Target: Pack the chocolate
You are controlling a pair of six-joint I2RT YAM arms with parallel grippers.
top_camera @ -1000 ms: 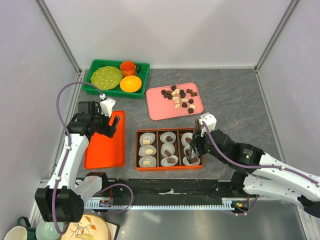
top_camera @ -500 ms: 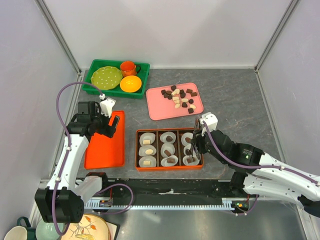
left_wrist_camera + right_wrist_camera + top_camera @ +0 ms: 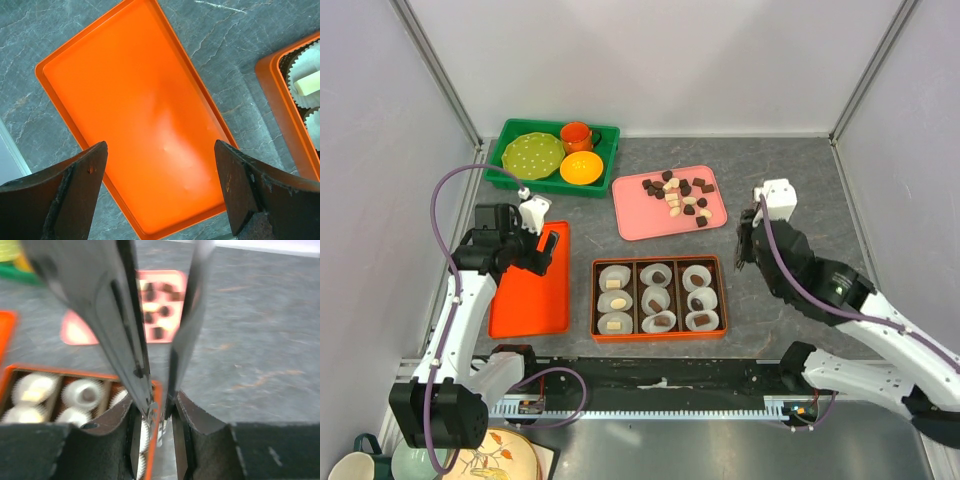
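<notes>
Several dark, reddish-brown and cream chocolate pieces [image 3: 680, 197] lie on a pink tray [image 3: 632, 222]; they also show blurred in the right wrist view [image 3: 159, 310]. An orange box [image 3: 659, 337] holds white paper cups, most with one piece in them. My right gripper [image 3: 744, 247] hovers just right of the box's top right corner. It is shut on metal tweezers [image 3: 107, 315], whose blades run past the top of the right wrist view. My left gripper [image 3: 546, 247] is open and empty above a flat orange lid [image 3: 145, 115].
A green bin [image 3: 510, 178] at the back left holds a green plate, an orange cup and a yellow bowl. The box's right edge [image 3: 159, 405] lies directly under my right fingers. Grey walls close in the left, back and right sides.
My right arm has lifted out of the box's right column and swung up and to the right, off the box. The left arm has not moved.
</notes>
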